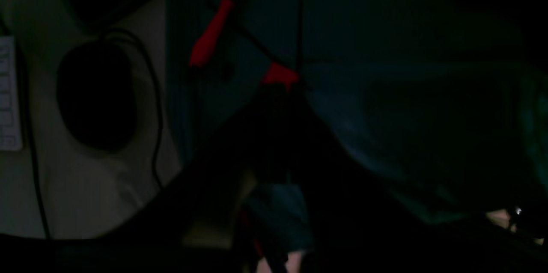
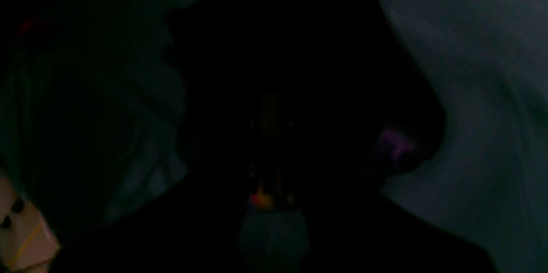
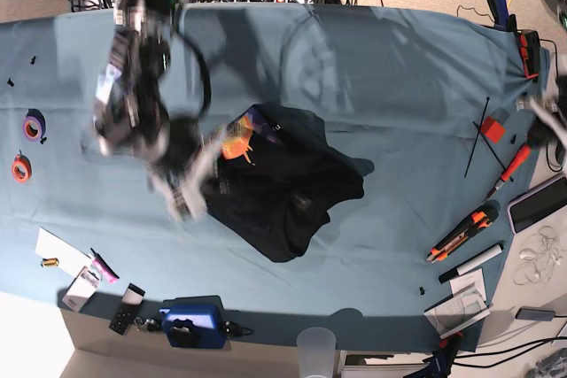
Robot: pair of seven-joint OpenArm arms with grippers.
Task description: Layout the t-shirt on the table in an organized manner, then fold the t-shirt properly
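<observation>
1. Two arms on this job, and one shows more from above: my right arm, blurred, with its right gripper (image 3: 182,188) raised over the edge of the t-shirt (image 3: 283,192).
2. That t-shirt sits crumpled in a dark heap mid-table (image 3: 399,86), orange print (image 3: 237,143) poking out on the side nearest the right gripper.
3. Right jaws are pressed together; dark cloth fills the wrist view, but I judge they are empty, well above it, though I can't confirm it.
4. Left gripper is partly in the overhead view; its jaws are closed too, on what I can't tell.
5. To do this well: lift gently, draw the edges apart, let the folds fall open before laying anything flat.
</observation>
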